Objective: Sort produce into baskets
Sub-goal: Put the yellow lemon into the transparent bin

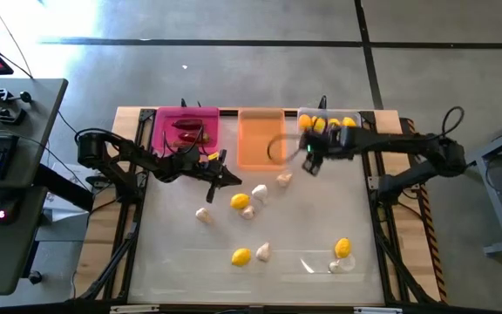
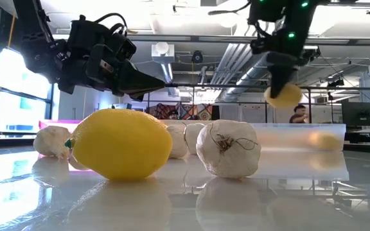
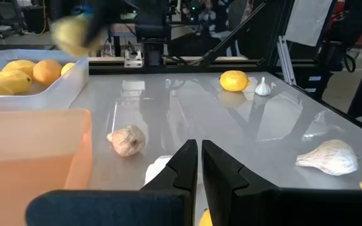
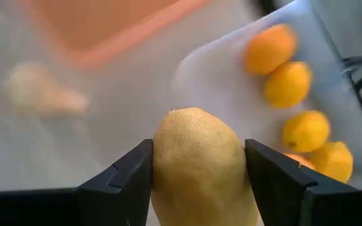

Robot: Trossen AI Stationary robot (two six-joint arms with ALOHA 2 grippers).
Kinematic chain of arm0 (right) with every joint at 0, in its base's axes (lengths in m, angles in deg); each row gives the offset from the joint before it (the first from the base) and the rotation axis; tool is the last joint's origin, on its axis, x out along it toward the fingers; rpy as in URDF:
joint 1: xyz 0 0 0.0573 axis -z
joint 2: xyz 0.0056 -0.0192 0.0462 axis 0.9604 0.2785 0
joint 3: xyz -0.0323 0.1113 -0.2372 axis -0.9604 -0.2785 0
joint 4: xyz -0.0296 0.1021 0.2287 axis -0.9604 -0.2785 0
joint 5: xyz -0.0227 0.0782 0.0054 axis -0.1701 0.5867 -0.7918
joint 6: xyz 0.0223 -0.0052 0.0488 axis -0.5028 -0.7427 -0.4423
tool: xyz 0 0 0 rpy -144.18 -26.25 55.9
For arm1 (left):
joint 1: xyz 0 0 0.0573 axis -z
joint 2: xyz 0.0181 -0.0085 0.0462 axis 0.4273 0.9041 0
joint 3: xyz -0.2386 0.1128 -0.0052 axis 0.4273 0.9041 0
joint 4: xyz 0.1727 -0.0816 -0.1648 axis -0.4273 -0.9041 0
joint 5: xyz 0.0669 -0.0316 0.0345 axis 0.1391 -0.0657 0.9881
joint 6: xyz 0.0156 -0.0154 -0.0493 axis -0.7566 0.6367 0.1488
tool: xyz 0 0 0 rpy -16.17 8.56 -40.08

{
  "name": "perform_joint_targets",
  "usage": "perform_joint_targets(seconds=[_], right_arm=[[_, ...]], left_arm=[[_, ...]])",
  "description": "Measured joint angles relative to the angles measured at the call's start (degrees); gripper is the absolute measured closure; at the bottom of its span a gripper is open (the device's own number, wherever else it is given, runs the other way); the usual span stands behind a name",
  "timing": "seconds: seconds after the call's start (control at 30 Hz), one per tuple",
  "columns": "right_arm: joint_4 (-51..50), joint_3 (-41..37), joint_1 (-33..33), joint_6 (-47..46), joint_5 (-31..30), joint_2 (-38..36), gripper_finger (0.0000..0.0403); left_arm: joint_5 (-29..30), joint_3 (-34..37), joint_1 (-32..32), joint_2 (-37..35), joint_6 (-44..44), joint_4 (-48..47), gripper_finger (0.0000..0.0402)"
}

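Yellow lemon (image 4: pixel 197 166) sits clamped between the right gripper's (image 4: pixel 198 169) fingers, and the right wrist and low views make that grip plain. From above, the right gripper (image 1: pixel 312 157) shows near the corner of the clear basket (image 1: pixel 303 115), between it and the orange basket (image 1: pixel 260 131). Low view has that lemon (image 2: pixel 282 96) hanging in the air, well off the worktop (image 2: pixel 300 199).

Left gripper (image 1: pixel 227 177) hangs over the middle, fingers (image 3: pixel 222 172) pinched shut on nothing; its own camera shows that best. That view also catches lemons already in the clear basket (image 3: pixel 55 85).

Overhead alone shows red chilies (image 1: pixel 188 131) lying in the pink basket (image 1: pixel 166 122). Loose lemons and garlic (image 1: pixel 259 192) dot the worktop. Level with the surface, a big lemon (image 2: pixel 121 144) and a garlic bulb (image 2: pixel 229 149) fill the foreground.
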Motion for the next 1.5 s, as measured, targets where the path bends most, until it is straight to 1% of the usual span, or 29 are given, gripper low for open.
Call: perform_joint_targets(seconds=[0.1,0.17,0.27,0.37,0.47,0.67,0.9,1.23,1.5], right_arm=[[4.84,1.5,7.53,-1.47,1.0,0.04,0.0197],[5.9,1.46,12.77,-5.65,2.89,0.1,0.0197],[5.98,0.72,19.23,-10.67,3.2,0.35,0.0197],[8.03,-2.05,23.78,-12.76,3.76,0.39,0.0197],[11.63,-6.03,26.72,-15.47,4.62,0.39,0.0198],[17.07,-12.34,28.89,-20.5,5.47,0.44,0.0198],[19.65,-15.98,28.87,-24.03,4.83,0.44,0.0198],[23.23,-18.08,28.87,-24.54,5.18,0.75,0.0198],[24.0,-18.08,28.87,-24.52,5.15,4.36,0.0196]], left_arm=[[0.0,0.0,0.0,0.0,0.2,-0.02,0.0392],[0.01,0.0,0.0,0.0,0.2,-0.04,0.0392],[0.0,0.0,0.0,0.0,0.2,-0.06,0.0392],[0.0,0.0,0.0,0.0,0.2,-0.06,0.0392],[0.0,0.0,0.0,0.0,0.2,-0.06,0.0392],[0.0,0.0,0.0,0.0,0.2,-0.08,0.0392],[0.02,0.0,0.0,0.0,0.22,-0.1,0.0392],[0.02,0.0,0.0,0.0,0.22,-0.1,0.0392],[0.02,0.0,0.0,0.0,0.33,-0.12,0.0392]])
